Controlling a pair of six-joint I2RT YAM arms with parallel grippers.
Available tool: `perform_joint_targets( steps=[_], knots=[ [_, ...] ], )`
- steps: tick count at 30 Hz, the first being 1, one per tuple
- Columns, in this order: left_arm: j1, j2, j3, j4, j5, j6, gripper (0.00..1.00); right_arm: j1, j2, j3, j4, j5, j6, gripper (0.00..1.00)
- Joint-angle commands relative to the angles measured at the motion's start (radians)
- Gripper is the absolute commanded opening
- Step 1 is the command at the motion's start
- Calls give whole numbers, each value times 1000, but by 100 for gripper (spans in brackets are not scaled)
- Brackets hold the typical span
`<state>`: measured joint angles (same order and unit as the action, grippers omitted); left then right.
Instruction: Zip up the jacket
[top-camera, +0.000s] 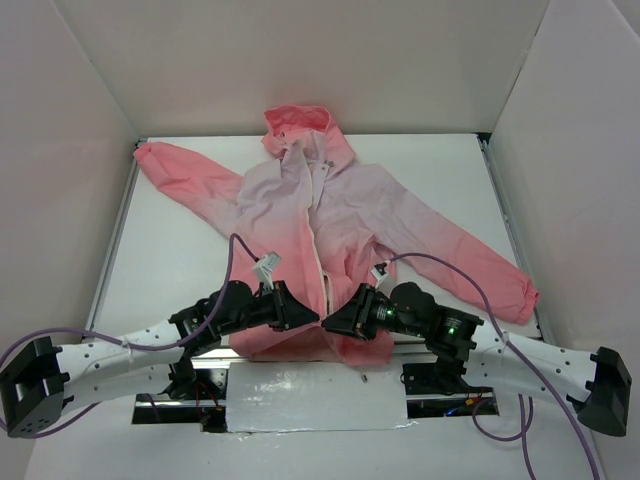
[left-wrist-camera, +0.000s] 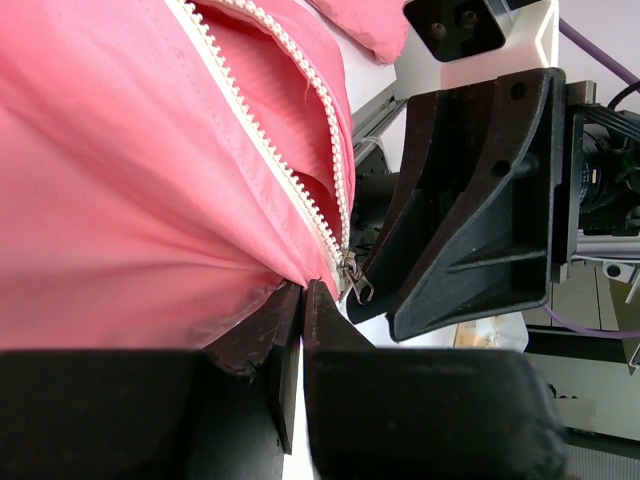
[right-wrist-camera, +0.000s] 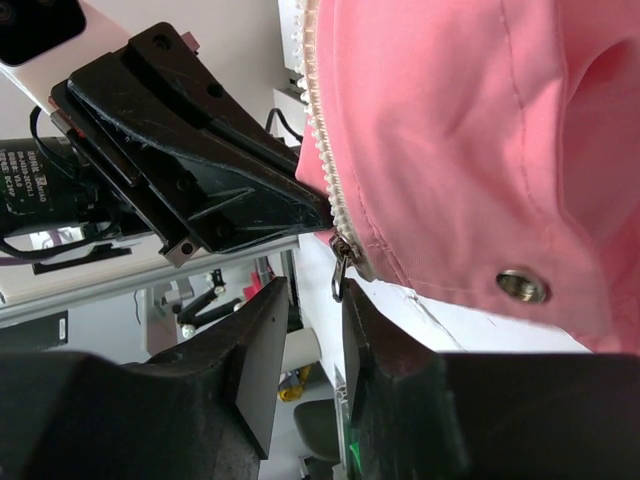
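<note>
Our left claw (left-wrist-camera: 302, 300) pinches the jacket (top-camera: 290, 195) hem, our right claw (right-wrist-camera: 312, 300) gapes slightly, empty, below the slider (right-wrist-camera: 341, 268), nearly the whole zip left to close.

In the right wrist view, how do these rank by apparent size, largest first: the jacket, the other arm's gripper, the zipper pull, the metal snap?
1. jacket
2. left gripper
3. zipper pull and metal snap: they look about alike, so I do not rank them.
Nearness to the camera may distort these sizes.

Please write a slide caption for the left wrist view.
Left gripper pinching the jacket hem beside the zipper slider.
</note>
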<state>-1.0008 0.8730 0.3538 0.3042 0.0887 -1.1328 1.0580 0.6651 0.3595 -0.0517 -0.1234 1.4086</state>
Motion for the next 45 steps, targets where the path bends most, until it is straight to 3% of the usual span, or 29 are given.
perform_joint_targets(
  steps=[1, 11, 19, 25, 28, 37, 45],
  knots=[
    [-7, 7, 25, 79, 23, -8, 0, 7, -18, 3, 6, 16, 3, 37],
    [-5, 4, 17, 90, 23, -16, 0, 7, -29, -11, -10, 34, 9, 38],
    [-5, 7, 20, 92, 26, -16, 0, 5, -12, -34, 35, 42, 0, 33],
    [-5, 17, 22, 96, 34, -18, 0, 5, -4, -28, 46, 44, -5, 28],
    [-5, 12, 22, 92, 33, -16, 0, 5, -16, -25, 36, 48, -2, 20],
    [-5, 6, 13, 93, 29, -18, 0, 5, -48, -19, 1, 56, 7, 26],
    [-5, 11, 11, 102, 34, -21, 0, 5, -33, -36, 15, 62, 9, 17]
  ],
)
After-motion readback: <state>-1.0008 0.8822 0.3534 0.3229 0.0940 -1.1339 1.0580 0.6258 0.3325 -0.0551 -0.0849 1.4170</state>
